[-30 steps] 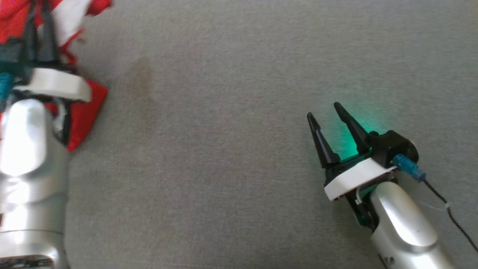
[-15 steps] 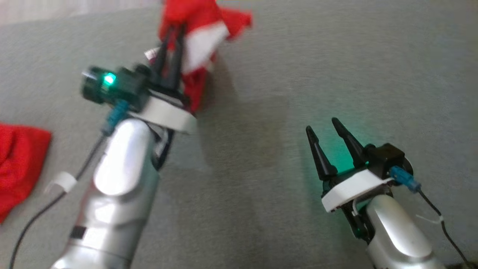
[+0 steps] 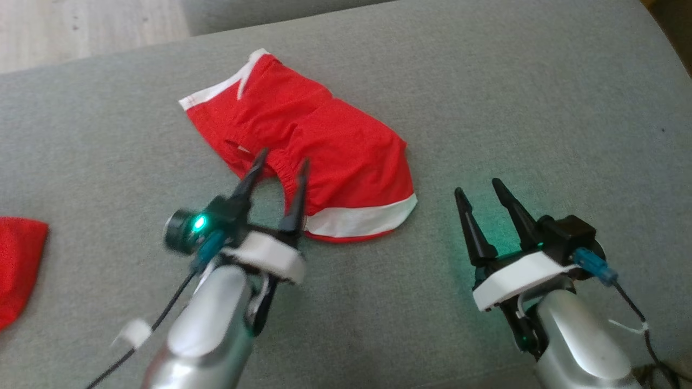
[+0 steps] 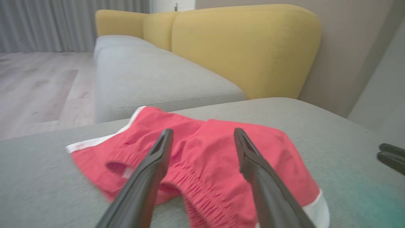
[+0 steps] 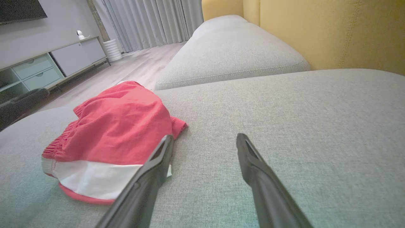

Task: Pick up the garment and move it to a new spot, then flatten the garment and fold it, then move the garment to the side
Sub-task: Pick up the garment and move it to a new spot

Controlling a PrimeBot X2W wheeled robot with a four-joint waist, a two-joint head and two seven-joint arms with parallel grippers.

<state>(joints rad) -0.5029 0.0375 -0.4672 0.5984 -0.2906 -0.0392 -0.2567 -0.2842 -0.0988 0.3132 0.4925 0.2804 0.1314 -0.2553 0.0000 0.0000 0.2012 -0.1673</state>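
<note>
The red garment (image 3: 324, 146) lies loosely spread out near the middle of the grey sofa cushion (image 3: 540, 108), so the move to a new spot looks done. Flattening, folding and setting it aside are all left. The left tool (image 3: 283, 158) gapes open over its near edge, perhaps touching cloth, and the right tool (image 3: 478, 186), also open and empty, waits to the right.
</note>
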